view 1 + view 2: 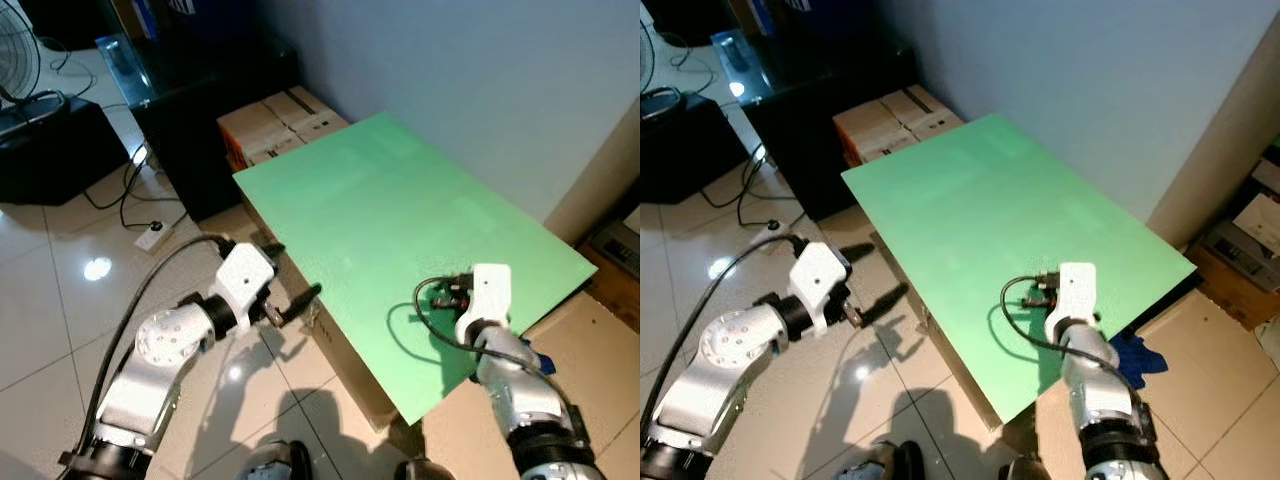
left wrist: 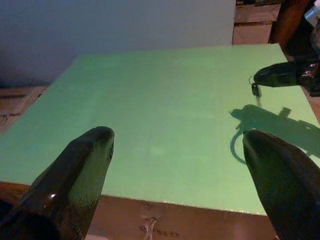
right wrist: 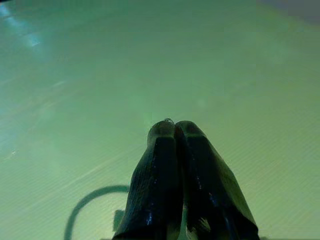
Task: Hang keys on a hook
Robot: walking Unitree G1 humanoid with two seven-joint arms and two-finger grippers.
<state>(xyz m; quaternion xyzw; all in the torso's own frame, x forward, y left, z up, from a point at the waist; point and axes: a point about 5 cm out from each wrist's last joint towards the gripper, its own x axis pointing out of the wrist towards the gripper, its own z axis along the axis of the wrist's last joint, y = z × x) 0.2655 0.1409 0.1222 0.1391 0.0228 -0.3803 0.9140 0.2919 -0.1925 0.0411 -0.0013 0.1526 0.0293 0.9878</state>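
Right gripper (image 3: 174,125) above green board (image 1: 380,220), fingers clenched on keys (image 2: 255,89) dangling just beneath the tips, left gripper (image 2: 177,150) spread wide beside board edge.

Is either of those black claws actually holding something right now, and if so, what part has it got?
The right gripper is shut on the keys, pinching the top so they dangle under its tips above the green board. The left gripper is open, holding nothing.
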